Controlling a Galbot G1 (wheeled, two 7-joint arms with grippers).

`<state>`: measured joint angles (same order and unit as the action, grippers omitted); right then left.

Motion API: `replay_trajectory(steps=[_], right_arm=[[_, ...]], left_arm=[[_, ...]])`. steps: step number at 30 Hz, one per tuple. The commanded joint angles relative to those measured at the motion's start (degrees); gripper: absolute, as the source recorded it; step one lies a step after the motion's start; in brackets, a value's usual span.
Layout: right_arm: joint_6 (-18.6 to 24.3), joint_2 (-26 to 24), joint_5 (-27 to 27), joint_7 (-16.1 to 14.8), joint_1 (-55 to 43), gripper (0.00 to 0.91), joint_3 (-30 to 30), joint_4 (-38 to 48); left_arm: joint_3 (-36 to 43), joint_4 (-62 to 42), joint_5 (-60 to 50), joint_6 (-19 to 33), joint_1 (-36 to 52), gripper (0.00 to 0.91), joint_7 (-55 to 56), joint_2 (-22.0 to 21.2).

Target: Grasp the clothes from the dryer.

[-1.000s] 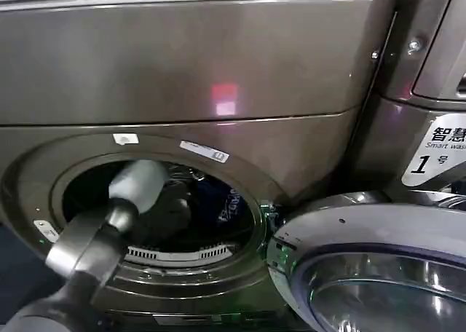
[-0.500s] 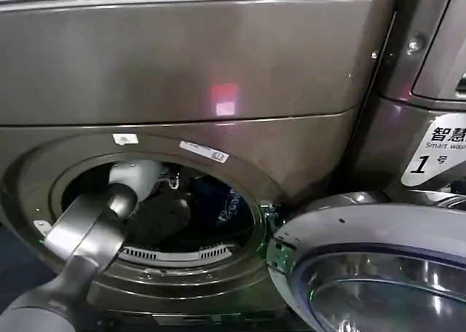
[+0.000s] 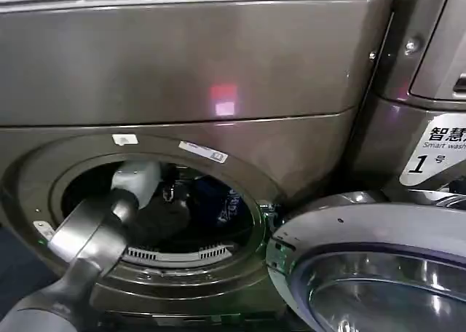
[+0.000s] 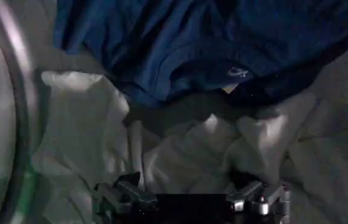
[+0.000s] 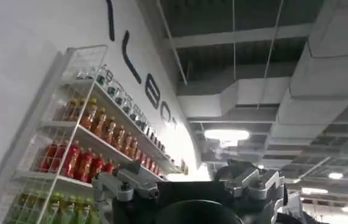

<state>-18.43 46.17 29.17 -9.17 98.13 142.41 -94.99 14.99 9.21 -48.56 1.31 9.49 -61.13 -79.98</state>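
Jaws of my left gripper (image 4: pixel 192 201) are standing wide, nothing between them, tips hanging just above the whitish garment (image 4: pixel 180 146) that is lying directly ahead of the gap. I am reaching that arm in through the porthole of the dryer (image 3: pixel 182 62) right now; from the head view the wrist is sitting inside the ring, over the dark heap.

Beyond the jaws, the navy garment (image 4: pixel 180 42) is draped over the far edge of the white one, pale print facing up. Off to one side of the jaws the drum wall (image 4: pixel 3 109) is curving away.

To do this well, I am thinking: push straight down so both fingers sink into the white folds, aim at the ridge where blue is overlapping white so one pinch takes both clothes, close fully before lifting. Soft cloth, likely slipping if I only catch a thin edge. Keep off the drum wall.

Right gripper (image 5: pixel 192 189) is idling, pointed up toward a ceiling and a drinks rack (image 5: pixel 82 152), jaws apart and empty.
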Motion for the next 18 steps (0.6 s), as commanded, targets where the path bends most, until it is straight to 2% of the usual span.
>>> replay_trajectory(steps=[1,11,15,18], right_arm=[[-0.01,0.32,0.12,0.04,0.15,0.907,0.13,-0.19],[0.10,0.24,-0.06,0.15,-0.48,0.907,-0.29,0.16],[0.14,0.26,-0.23,0.19,-0.94,0.907,-0.70,0.31],[0.15,0.21,-0.31,0.44,-1.46,0.907,-1.13,0.38]], left_arm=[[0.07,-0.11,0.31,-0.02,0.13,0.046,-0.12,0.09],[-2.52,0.09,2.98,0.00,0.57,0.034,1.11,-0.19],[-6.71,2.01,6.06,-0.69,0.60,0.023,3.53,-0.05],[-11.11,4.84,13.51,-2.12,0.03,0.023,7.41,0.23]])
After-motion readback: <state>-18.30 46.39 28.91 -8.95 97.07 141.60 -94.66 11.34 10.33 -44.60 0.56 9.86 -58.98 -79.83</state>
